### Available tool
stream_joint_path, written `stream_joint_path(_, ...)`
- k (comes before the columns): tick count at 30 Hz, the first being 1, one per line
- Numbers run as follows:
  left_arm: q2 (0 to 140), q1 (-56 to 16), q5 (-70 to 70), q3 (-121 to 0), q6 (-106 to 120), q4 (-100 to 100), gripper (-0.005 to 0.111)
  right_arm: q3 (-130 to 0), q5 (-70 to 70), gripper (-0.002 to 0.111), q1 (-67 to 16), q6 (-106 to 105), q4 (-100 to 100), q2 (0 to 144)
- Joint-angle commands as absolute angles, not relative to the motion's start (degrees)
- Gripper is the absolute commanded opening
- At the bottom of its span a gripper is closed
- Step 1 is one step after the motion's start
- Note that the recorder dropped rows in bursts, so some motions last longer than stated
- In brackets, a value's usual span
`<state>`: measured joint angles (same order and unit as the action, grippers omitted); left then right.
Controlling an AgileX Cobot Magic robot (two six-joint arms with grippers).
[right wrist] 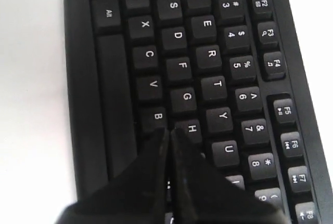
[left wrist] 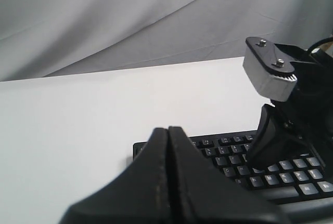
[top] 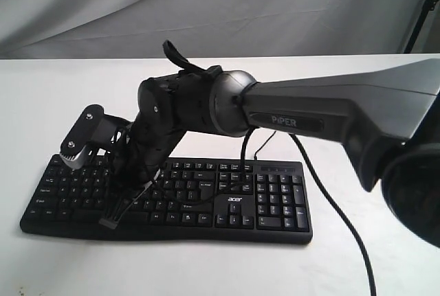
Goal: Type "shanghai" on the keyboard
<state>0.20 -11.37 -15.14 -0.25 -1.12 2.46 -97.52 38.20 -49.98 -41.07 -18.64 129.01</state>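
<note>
Jaws pressed together, the right gripper (right wrist: 167, 132) is pointing down just beside the H key (right wrist: 192, 128), being the nearer arm; the keyboard (top: 237, 200) is lying lengthwise across the middle of the table; the left gripper (left wrist: 168, 129), also closed, is held nearly level above the table, facing its left part.

Grey arm (top: 344, 114) lettered PiPER, black jointed wrist (top: 161, 124), grey two-screw mount (left wrist: 268, 70), black wedge-shaped right gripper (right wrist: 168, 133)
</note>
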Motion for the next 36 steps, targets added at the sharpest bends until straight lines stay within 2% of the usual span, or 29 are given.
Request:
stream_joint_path(1, 0.0, -11.6, -14.87, 0.0, -1.28, 2.51, 0.0, -97.16, 37.04, 0.0, -49.79, -43.65, -21.11, 128.4)
stream_joint_path(36, 0.0, -11.6, -14.87, 0.0, -1.28, 2.51, 0.0, -97.16, 36.1, 0.0, -49.79, -43.88, -22.45, 131.39)
